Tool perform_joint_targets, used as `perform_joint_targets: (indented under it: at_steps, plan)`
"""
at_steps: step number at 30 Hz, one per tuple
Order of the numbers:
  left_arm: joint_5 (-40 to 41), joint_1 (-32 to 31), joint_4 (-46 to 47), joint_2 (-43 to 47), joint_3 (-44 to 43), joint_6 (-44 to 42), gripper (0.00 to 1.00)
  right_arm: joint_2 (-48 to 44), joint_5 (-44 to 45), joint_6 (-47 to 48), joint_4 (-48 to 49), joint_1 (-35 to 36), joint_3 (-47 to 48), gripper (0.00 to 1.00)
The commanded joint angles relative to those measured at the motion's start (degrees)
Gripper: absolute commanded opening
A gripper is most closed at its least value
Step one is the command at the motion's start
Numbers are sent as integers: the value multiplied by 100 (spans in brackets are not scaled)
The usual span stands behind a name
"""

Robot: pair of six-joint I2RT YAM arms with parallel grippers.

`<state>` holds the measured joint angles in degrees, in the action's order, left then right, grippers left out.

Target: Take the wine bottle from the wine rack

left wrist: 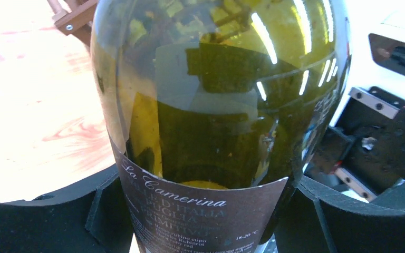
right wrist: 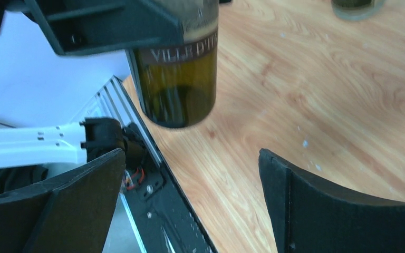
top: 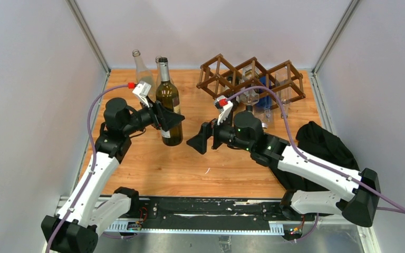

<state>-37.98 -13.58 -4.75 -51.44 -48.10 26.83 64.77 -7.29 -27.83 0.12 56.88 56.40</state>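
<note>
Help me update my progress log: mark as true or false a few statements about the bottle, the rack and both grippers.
1. The left gripper is shut on the green wine bottle. True.
2. The right gripper holds a bottle. False: its jaws stand open and empty.
3. The green wine bottle lies in the wine rack. False: it is upright, left of the rack and clear of it.
4. The wine rack holds clear bottles. True.
</note>
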Motion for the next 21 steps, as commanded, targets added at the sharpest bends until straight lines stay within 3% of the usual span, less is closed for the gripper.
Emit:
perform_joint_targets:
  at_steps: [1,17,18,21]
  plan:
    - [-362,18,911,265,-216,807,0,326,-56,-47,1470,124,94,100]
    - [-363,16,1212,476,78,1414,0,1801,33,230,2059,490,925,100]
    - [-374,14,1219,467,81,1470,0,1838,8,231,2068,490,947,96]
    - [-373,30,1238,481,58,1537,2,1915,-44,263,2020,490,952,72]
